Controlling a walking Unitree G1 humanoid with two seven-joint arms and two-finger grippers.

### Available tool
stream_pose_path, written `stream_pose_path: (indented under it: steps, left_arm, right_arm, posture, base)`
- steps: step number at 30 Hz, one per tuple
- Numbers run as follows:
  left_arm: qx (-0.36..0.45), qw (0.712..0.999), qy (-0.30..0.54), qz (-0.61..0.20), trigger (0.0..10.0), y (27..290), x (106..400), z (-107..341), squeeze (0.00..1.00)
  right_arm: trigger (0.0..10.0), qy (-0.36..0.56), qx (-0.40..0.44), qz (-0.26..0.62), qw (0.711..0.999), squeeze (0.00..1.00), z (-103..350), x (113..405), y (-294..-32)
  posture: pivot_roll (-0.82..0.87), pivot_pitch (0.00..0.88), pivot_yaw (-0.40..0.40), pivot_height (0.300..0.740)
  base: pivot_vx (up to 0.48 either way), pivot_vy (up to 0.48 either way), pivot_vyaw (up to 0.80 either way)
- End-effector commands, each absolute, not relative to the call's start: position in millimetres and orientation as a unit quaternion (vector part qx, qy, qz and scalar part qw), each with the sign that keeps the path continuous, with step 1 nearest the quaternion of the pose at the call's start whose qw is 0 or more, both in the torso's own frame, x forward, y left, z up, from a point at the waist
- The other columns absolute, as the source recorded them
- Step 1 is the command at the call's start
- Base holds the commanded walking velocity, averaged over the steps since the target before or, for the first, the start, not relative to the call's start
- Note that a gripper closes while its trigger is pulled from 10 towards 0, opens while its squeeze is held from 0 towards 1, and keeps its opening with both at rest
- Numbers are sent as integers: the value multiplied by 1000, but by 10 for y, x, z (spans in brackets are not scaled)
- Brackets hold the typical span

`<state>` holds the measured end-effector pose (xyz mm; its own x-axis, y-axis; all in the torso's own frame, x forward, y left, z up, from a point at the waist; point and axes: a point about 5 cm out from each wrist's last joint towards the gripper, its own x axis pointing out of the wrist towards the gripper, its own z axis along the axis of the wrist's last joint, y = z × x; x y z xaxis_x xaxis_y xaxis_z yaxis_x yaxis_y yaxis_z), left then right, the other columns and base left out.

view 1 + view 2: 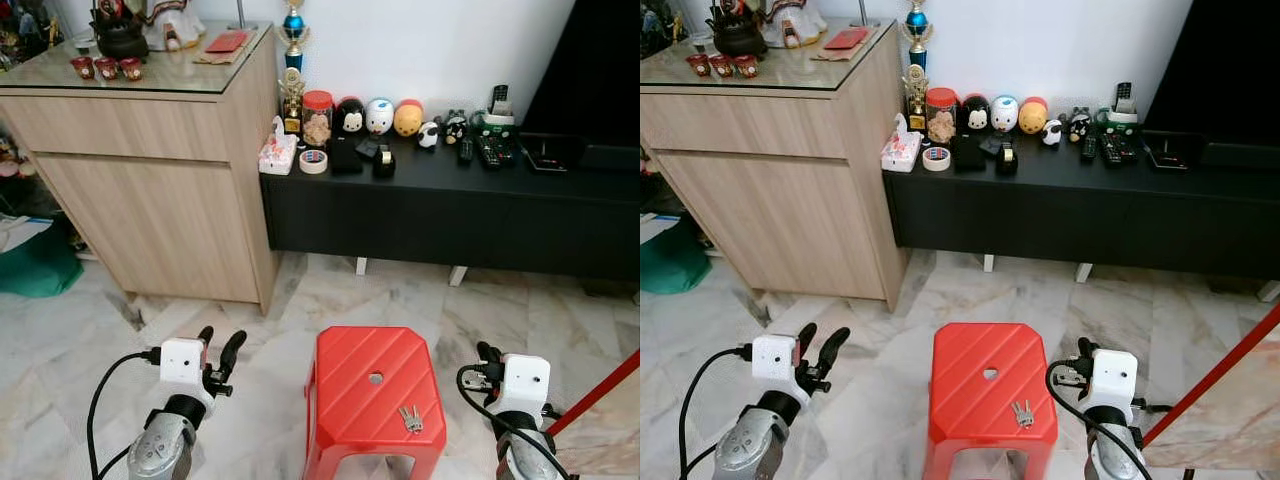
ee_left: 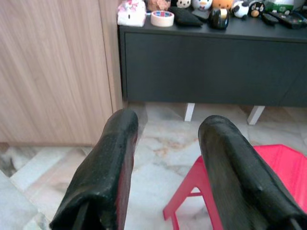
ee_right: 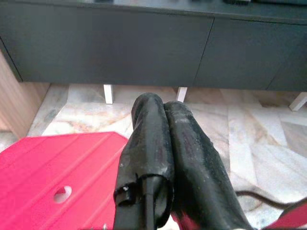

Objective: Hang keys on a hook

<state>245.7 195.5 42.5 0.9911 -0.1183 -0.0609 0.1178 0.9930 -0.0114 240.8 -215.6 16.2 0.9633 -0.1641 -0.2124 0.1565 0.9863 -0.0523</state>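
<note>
Standing over the red stool [image 1: 372, 395], the robot has both arms low and forward. On the left, past the wooden cabinet [image 1: 150, 190] and the marble floor [image 1: 70, 330], the left gripper [image 1: 220, 352] hangs beside the stool with its fingers spread apart and nothing between them. There is open floor around it, so that arm has room to swing.

The keys [image 1: 410, 419] lie flat on the stool's seat, near its front right corner, just in front of the small hole in the middle. They look light, hard and slick, a loose little bunch likely to slide on the ribbed plastic or slip off the edge if nudged. I would judge the ring, or the bunched heads, the best place to pinch, coming down from above.

Further right, the right gripper [image 3: 163, 143] is just beside the stool, its two fingers pressed together and empty. A red bar [image 1: 595, 392] slants close behind that arm, which may crowd it. I see no hook anywhere along the dark console [image 1: 450, 205].
</note>
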Motion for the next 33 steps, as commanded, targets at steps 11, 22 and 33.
stream_pose_path:
  steps: [11,22,33]
  left_arm:
    - [-9,998,33,-55,10000,1911,2497,468,0]
    - [-6,999,37,-38,10000,1990,2480,479,0]
    - [-5,998,36,-41,10000,1978,2529,508,0]
  right_arm:
    - [10000,164,10,-73,984,0,-27,2421,-2096]
    - [10000,183,29,-64,981,0,-110,2475,-2053]
    - [10000,185,25,-60,981,0,-101,2539,-2035]
  posture:
    - [-2,0,-38,666]
    - [17,0,-35,666]
    - [11,0,-27,636]
  base:
    - [0,0,0]
    - [0,0,0]
    - [0,0,0]
